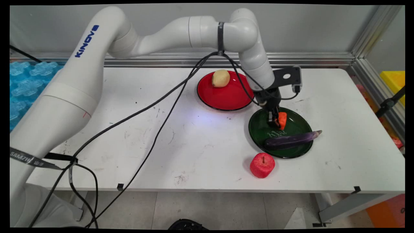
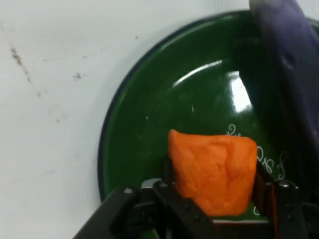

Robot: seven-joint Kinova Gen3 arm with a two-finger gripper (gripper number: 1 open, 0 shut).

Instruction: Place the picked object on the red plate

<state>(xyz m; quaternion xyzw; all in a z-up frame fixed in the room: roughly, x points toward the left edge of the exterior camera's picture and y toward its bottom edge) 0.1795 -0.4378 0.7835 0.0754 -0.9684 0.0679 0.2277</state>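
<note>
- Counter [image 1: 200, 152]: white top, scuffed, with dark marks; pale tile floor below its near edge, grey wall and an aluminium rail behind.
- Black cables [image 1: 155, 136] hang off the arm and trail across the counter's left half, down past the near edge.
- Nearest item: red apple [image 1: 262, 165], stem up, on bare counter just in front of the green plate's rim, apart from it.
- Green plate [image 1: 258, 131] sits right of centre. A purple eggplant [image 1: 292, 139] lies across its near side, tip poking over the right rim.
- Pincer [image 1: 275, 120] is over the plate's far part, clamped on an orange chunk [image 1: 282, 120]. Hand view confirms it: orange chunk [image 2: 214, 172] is squeezed between the fingers [image 2: 172, 191], with green plate [image 2: 144, 139] under it and the eggplant [image 2: 291, 74] off to one side.
- Can't tell whether the chunk touches the plate or is held just off it.
- Behind and left of that: red plate [image 1: 226, 98], its rim close to the green plate's rim, with a yellowish potato [image 1: 221, 78] on its far side.
- The arm's forearm passes over the red plate's right edge and hides part of it.
- Off the counter: blue moulded trays [image 1: 24, 81] at far left, a yellow bin [image 1: 393, 81] beyond the frame post at far right.
</note>
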